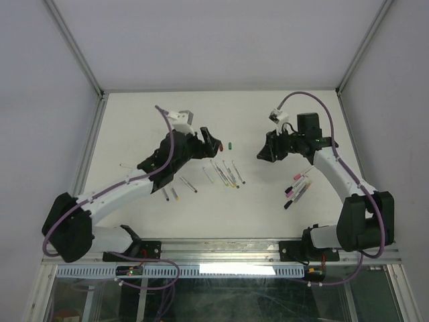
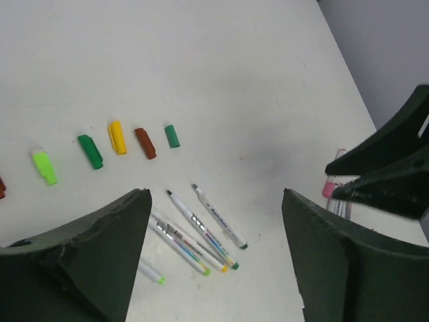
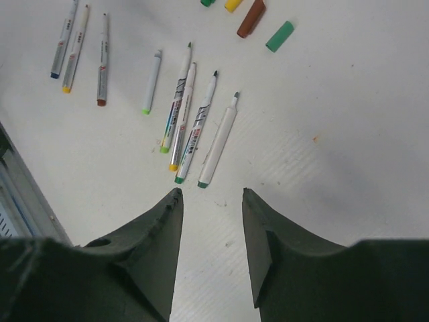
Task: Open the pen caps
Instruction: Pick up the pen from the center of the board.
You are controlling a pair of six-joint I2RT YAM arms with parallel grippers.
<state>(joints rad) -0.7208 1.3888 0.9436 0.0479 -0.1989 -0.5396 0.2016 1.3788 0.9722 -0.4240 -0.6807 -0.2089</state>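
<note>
Several loose pen caps lie in a row on the table: light green (image 2: 44,166), dark green (image 2: 90,151), yellow (image 2: 117,137), brown (image 2: 145,143) and green (image 2: 172,136). The green cap (image 1: 230,145) sits just right of my left gripper (image 1: 213,139). That left gripper (image 2: 216,194) is open above the table, nothing between its fingers. Uncapped white pens (image 2: 201,228) lie below it. My right gripper (image 3: 211,192) is open and empty, hovering beside the same uncapped pens (image 3: 194,127). The green (image 3: 279,36) and brown (image 3: 251,18) caps show at the top of the right wrist view.
A bunch of capped pens (image 1: 297,188) with pink and dark caps lies near the right arm. More uncapped pens (image 1: 181,188) lie near the left arm, three of them in the right wrist view (image 3: 80,47). The table's metal front rail (image 1: 221,249) runs behind the arm bases.
</note>
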